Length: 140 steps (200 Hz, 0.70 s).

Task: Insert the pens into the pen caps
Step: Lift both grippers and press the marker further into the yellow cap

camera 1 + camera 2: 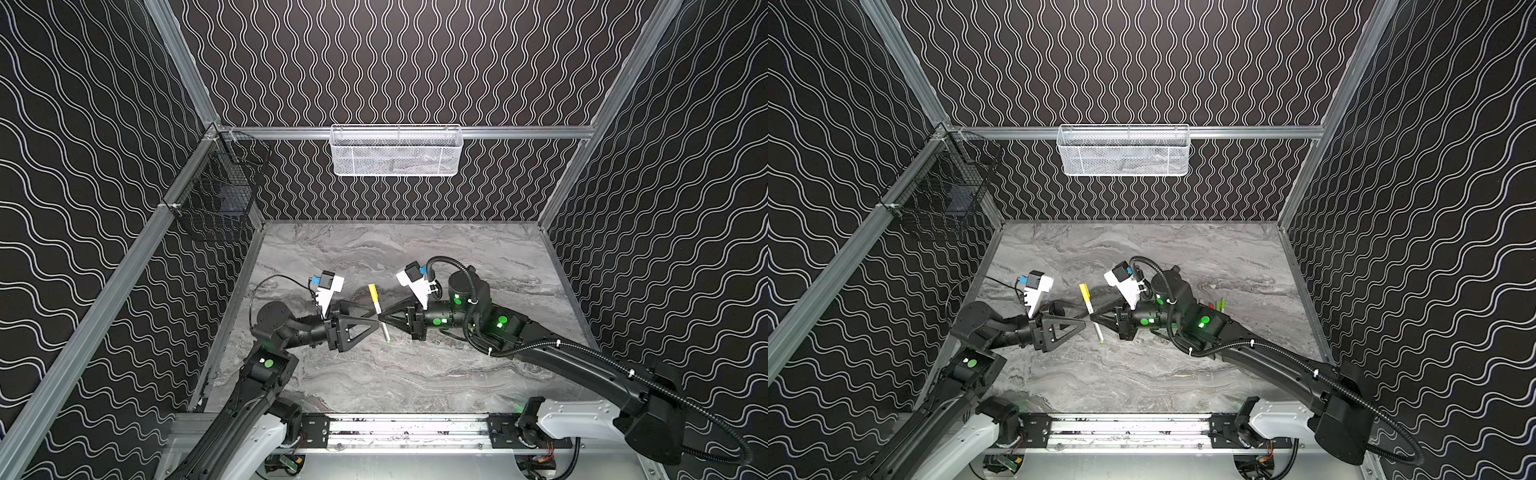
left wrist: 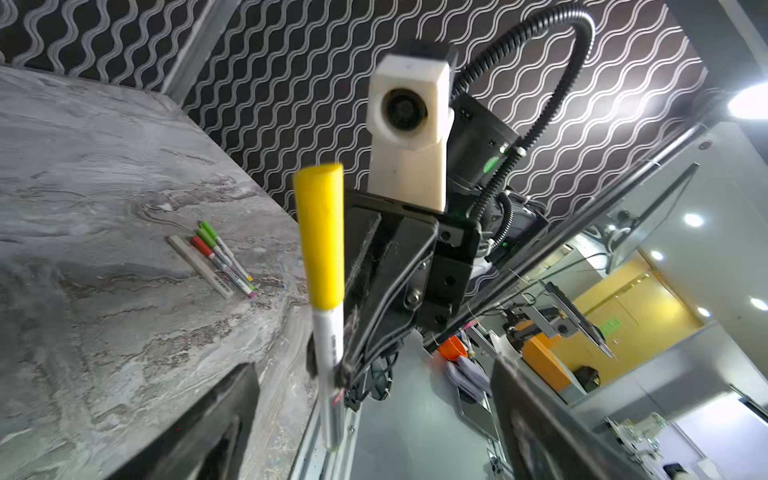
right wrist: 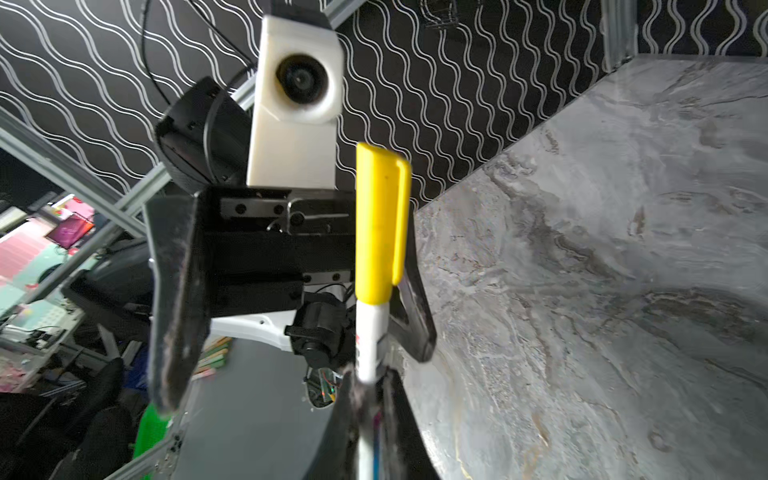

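I read this as the last capping, nearly finished. The right gripper (image 1: 380, 322) pinches the pen (image 1: 385, 333) by its barrel, and the yellow cap (image 1: 373, 293) sits on the end that sticks out past that gripper. The left gripper (image 1: 370, 318) faces the right gripper with its jaws spread, holding nothing. Next I would lay the pen on the table (image 2: 104, 166) beside the four capped pens (image 2: 214, 259) lying beyond the right gripper's wrist. I cannot tell whether the cap is fully home or whether a left fingertip brushes the barrel. The right arm hides most of that row from above.
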Each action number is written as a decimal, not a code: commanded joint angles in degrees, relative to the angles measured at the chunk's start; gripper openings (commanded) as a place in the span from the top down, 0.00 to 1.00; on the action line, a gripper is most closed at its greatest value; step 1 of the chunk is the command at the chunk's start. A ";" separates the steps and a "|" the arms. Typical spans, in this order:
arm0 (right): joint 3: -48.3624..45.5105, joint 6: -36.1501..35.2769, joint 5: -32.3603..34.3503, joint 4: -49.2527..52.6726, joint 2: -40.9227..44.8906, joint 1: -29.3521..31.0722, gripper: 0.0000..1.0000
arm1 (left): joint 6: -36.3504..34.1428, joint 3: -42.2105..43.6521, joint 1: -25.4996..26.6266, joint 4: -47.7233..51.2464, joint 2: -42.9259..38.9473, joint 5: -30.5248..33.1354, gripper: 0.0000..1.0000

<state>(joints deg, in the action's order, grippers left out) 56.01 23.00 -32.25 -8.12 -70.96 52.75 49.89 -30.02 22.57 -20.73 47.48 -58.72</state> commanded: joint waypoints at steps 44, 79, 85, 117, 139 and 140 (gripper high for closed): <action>-0.37 7.23 -2.99 -9.44 1.29 -0.10 0.88 | -6.10 -1.57 6.92 2.27 2.07 3.53 0.59; -0.13 7.28 -2.21 -8.61 2.05 -0.08 0.87 | -6.90 -1.36 7.63 2.42 2.66 4.19 0.87; 0.01 7.19 -2.21 -8.41 2.05 -0.06 0.86 | -7.12 -1.47 7.71 2.62 2.56 4.29 0.94; 0.72 6.94 -1.97 -7.15 1.96 -0.19 0.73 | -8.65 -1.97 7.81 4.81 2.34 5.17 1.00; 2.77 6.33 -1.57 -5.25 2.10 -0.67 0.47 | -8.60 -1.65 7.91 5.27 2.13 5.37 1.00; 2.87 6.29 -1.58 -5.16 2.12 -0.69 0.46 | -8.54 -1.64 7.88 5.22 2.11 5.37 1.00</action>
<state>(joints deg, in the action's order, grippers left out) 56.38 29.50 -34.54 -14.20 -69.23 52.49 42.94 -31.48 30.33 -16.08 49.69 -54.17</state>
